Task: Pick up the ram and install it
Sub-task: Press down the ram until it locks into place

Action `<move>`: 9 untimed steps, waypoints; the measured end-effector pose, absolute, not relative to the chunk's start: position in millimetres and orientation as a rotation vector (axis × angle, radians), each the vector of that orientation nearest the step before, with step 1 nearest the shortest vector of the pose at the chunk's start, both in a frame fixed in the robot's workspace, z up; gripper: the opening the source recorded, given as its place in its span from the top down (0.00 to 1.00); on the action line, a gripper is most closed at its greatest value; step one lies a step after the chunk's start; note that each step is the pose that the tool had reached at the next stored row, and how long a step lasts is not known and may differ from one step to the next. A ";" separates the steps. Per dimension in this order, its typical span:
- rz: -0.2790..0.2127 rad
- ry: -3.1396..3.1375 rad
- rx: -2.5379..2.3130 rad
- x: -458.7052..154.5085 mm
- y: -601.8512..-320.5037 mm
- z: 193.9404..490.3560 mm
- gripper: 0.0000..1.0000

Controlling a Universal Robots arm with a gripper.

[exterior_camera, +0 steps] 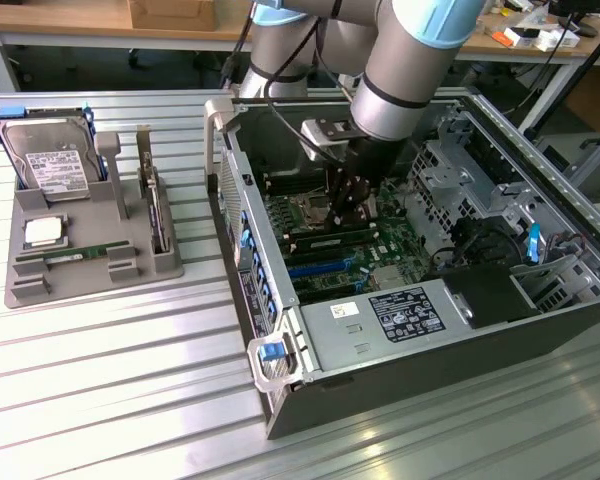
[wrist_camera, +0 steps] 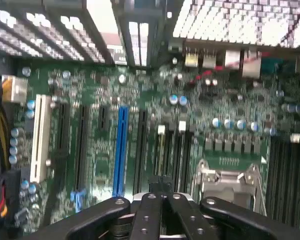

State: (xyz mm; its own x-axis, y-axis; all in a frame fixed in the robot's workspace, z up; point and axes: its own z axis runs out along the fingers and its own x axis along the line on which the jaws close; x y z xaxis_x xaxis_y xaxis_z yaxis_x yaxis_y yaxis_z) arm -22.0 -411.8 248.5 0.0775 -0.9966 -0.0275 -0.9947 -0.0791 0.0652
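I keep my pincer (exterior_camera: 347, 205) shut and low over the board (exterior_camera: 325, 240) inside the computer case (exterior_camera: 450, 330), moving slowly and straight, while the ram (exterior_camera: 77, 256) lies in the grey tray (exterior_camera: 90, 280) on the tabletop (exterior_camera: 110, 390).

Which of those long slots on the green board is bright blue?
The blue slot, standing between black slots, with the white slot further over. The others are black or white.

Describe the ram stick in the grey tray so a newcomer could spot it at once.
Find the grey tray beside the open computer case, on the exterior view's left. The ram lies flat there, just nearer the camera than the square silver processor chip. It is the only long, thin green strip; the hard drive behind is a big silver box.
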 end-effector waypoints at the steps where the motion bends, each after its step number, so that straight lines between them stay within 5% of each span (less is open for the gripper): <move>1: -0.111 -2.111 2.283 -8.1 -411.8 248.5 0.89; 9: -0.193 -2.111 2.286 77.1 -411.8 248.4 0.89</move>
